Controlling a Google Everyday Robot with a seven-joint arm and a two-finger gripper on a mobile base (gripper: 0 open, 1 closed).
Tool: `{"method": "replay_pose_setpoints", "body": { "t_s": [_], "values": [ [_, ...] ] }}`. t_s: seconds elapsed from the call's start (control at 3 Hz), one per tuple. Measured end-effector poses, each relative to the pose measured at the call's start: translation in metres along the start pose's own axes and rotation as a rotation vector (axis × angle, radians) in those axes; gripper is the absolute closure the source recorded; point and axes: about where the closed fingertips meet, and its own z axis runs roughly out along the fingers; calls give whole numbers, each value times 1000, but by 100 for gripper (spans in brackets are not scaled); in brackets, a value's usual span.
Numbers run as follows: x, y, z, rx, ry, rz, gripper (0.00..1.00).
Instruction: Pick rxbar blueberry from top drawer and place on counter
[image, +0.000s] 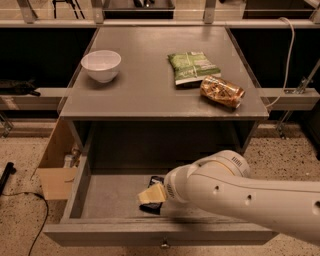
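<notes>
Small flat snack bar (149, 208) in a dark navy-black wrapper lies on the floor of the open grey wooden top drawer (80, 192), near its front. The cream-tipped gripper (151, 194) sits directly over it; whether it grips cannot be told. The grey counter (145, 87) above holds a white bowl (101, 65), a green bag (192, 67) and a golden-brown packet (222, 91).

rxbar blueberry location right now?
In the camera view, the rxbar blueberry lies on the floor of the open top drawer, near its front middle, partly hidden behind the gripper.
</notes>
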Motion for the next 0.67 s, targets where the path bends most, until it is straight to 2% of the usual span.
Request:
{"method": "replay_pose_setpoints", "body": {
  "t_s": [0.67],
  "values": [
    [27, 24, 29, -84, 13, 97, 0]
  ]
}}
